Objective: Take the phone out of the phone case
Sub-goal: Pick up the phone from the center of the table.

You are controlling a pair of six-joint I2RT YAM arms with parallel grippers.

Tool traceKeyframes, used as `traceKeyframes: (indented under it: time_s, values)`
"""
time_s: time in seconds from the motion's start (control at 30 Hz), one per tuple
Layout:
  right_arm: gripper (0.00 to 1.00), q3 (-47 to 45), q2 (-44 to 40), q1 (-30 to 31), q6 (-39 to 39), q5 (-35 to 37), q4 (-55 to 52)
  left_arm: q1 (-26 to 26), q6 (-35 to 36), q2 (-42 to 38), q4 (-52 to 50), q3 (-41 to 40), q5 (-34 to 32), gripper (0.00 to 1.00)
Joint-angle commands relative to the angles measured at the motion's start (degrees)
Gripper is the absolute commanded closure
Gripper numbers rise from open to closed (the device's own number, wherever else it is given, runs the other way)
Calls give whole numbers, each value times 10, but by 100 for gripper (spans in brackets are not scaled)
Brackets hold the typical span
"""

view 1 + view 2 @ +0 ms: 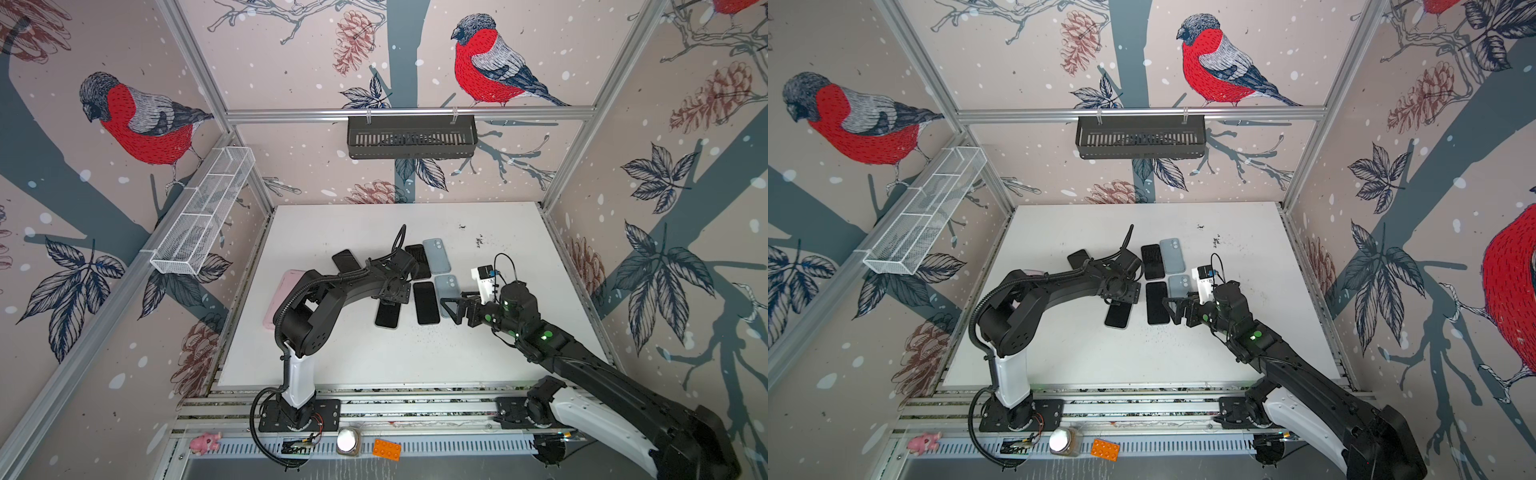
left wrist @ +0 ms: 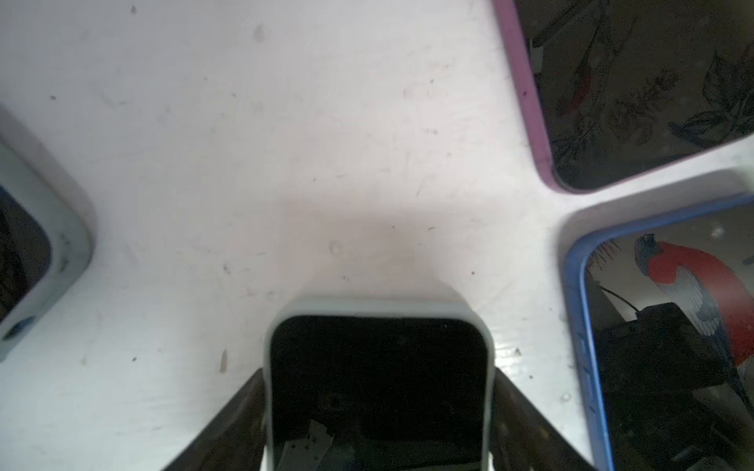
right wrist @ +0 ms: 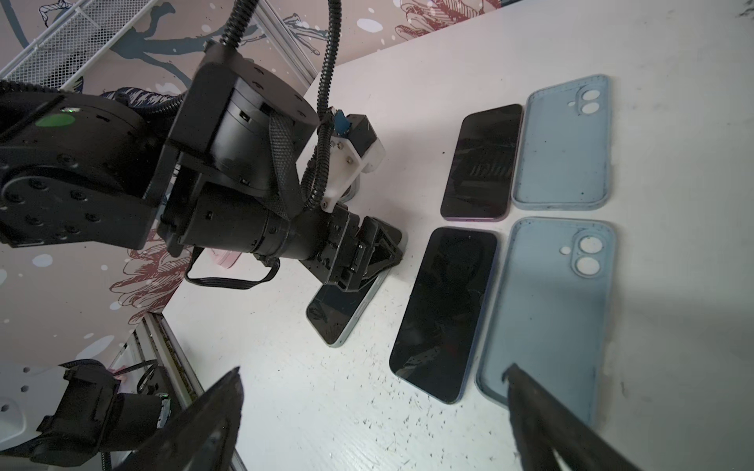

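Left gripper (image 2: 377, 373) is closed across the long edges of the pale-cased phone (image 2: 377, 391), which lies flat near the middle of the table (image 1: 332, 353) with the phone not yet out. The right gripper (image 3: 373, 369) hovers at its 3 o'clock, jaws wide apart and empty. From there toward 1 o'clock, the near bare phone (image 1: 426, 302) and far bare phone (image 1: 419, 261) lie beside the empty near blue case (image 3: 546, 318) and far blue case (image 1: 436, 254), so two removals look done. At 9 and 11 o'clock a large flat pink thing lies and a blue-cased phone (image 2: 653, 346) waits.
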Motion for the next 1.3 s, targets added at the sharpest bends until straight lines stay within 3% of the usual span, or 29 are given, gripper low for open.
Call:
traceKeyframes:
  time_s: [0.0, 0.27, 0.77, 1.27]
  values:
    - [0, -8, 12, 4, 10, -30, 44, 11, 9, -14, -49, -13, 28, 41]
    - [0, -22, 48, 23, 23, -35, 89, 33, 19, -65, -22, -35, 91, 47]
    - [0, -44, 109, 63, 26, -47, 174, 41, 24, -101, -25, -36, 122, 50]
    - [8, -15, 364, 112, 84, -100, 415, 41, 23, -135, -12, -41, 175, 52]
